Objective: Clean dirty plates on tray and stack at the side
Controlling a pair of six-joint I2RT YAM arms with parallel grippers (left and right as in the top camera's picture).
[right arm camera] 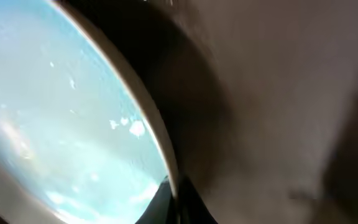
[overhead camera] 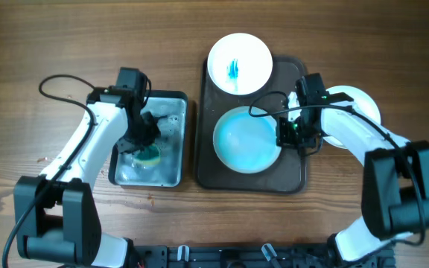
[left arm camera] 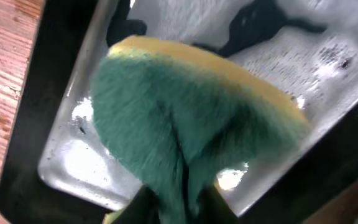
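A light blue plate (overhead camera: pixel 246 140) lies on the dark brown tray (overhead camera: pixel 295 179). My right gripper (overhead camera: pixel 285 136) is shut on its right rim; the right wrist view shows the rim (right arm camera: pixel 157 146) pinched between the fingers (right arm camera: pixel 176 202). A white plate with a blue smear (overhead camera: pixel 239 64) sits at the tray's far end. Another white plate (overhead camera: pixel 357 104) lies on the table to the right, partly under my right arm. My left gripper (overhead camera: pixel 144 141) is opening around a green and yellow sponge (left arm camera: pixel 185 118) inside the wet metal basin (overhead camera: pixel 171 167).
The basin (left arm camera: pixel 73 162) holds shallow water and stands left of the tray. Bare wooden table surrounds both. Cables run along both arms.
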